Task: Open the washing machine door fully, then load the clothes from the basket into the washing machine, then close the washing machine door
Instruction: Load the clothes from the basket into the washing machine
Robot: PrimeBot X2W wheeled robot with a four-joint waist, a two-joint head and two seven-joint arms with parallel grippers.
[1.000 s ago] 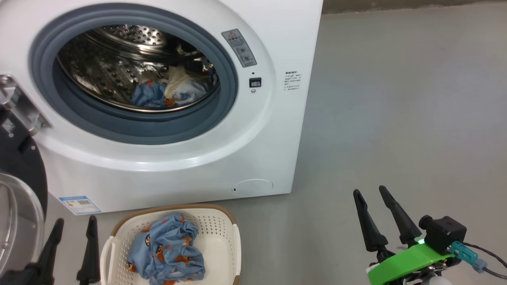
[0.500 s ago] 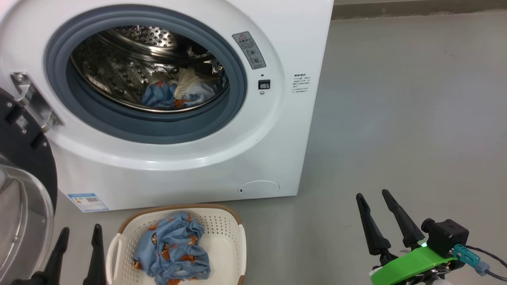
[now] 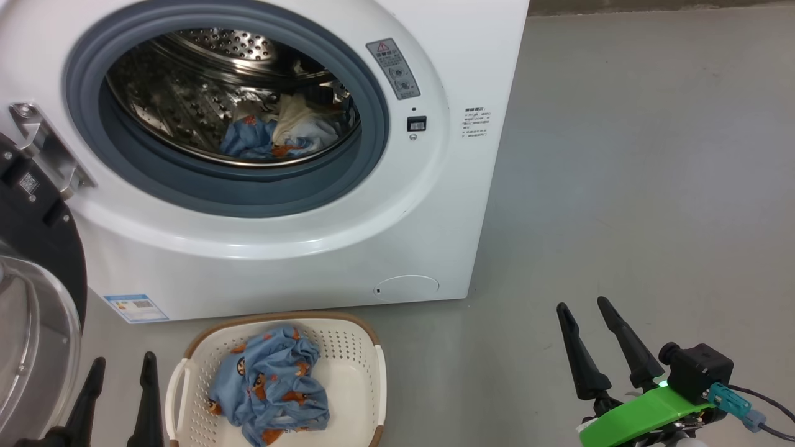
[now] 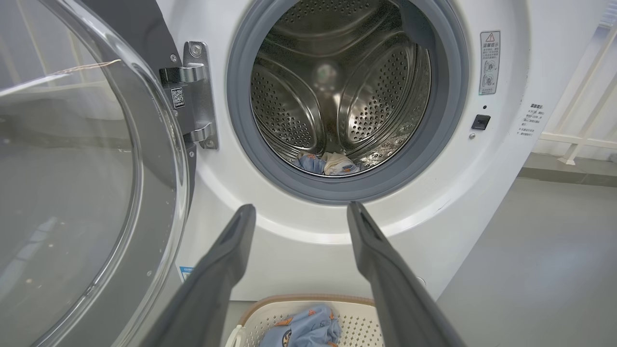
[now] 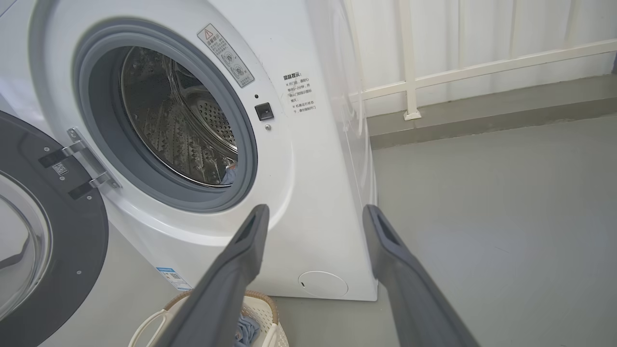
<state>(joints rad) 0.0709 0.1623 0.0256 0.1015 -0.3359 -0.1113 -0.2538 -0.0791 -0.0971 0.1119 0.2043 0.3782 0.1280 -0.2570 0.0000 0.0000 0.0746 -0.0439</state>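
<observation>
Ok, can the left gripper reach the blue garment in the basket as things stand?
Probably yes. The left gripper is open and empty, just left of the basket, and the blue garment lies uncovered inside it. The open door stands further left, out of the way.

The washing machine (image 3: 428,211) is standing open with the clothes (image 3: 273,133) partly loaded.
The washing machine door (image 3: 53,254), black around a clear domed glass, is hanging wide open at the white front-loader's left. Light blue and cream pieces are lying low in the steel drum (image 3: 186,93). The basket (image 3: 357,372), cream with a brown rim, is sitting on the floor (image 3: 621,186) just before the machine, holding a crumpled blue garment (image 3: 273,385) with orange prints.
</observation>
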